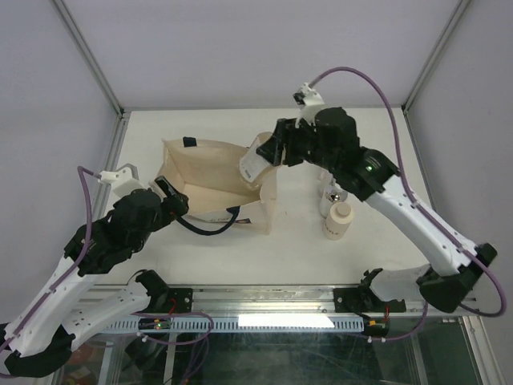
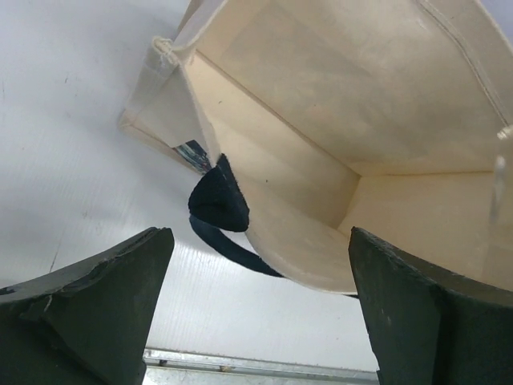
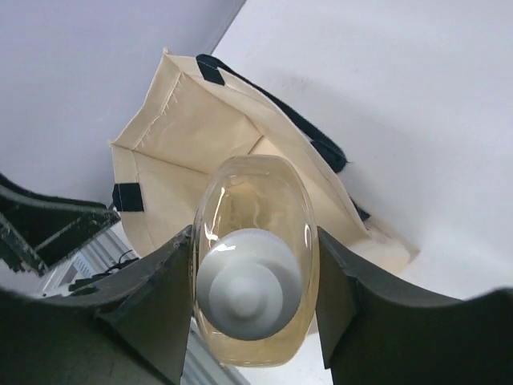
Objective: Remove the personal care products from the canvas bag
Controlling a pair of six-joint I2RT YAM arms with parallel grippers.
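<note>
White table (image 1: 369,144), grey walls. Cream bottle (image 1: 337,221) and silver-topped bottle (image 1: 334,195) already stand right of the canvas bag (image 1: 200,172). Right gripper (image 1: 271,154) clamps the amber-liquid bottle (image 3: 252,233) above the bag's right rim — not set down yet. Left gripper (image 2: 256,309) gapes empty at the bag's mouth. Bag interior looks bare — fourth bottle unseen.

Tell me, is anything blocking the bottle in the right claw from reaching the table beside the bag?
Nothing visible does. The right gripper holds the amber-liquid bottle over the canvas bag's open mouth. The cream bottle and silver-topped bottle stand on the table right of the bag, to be avoided.
</note>
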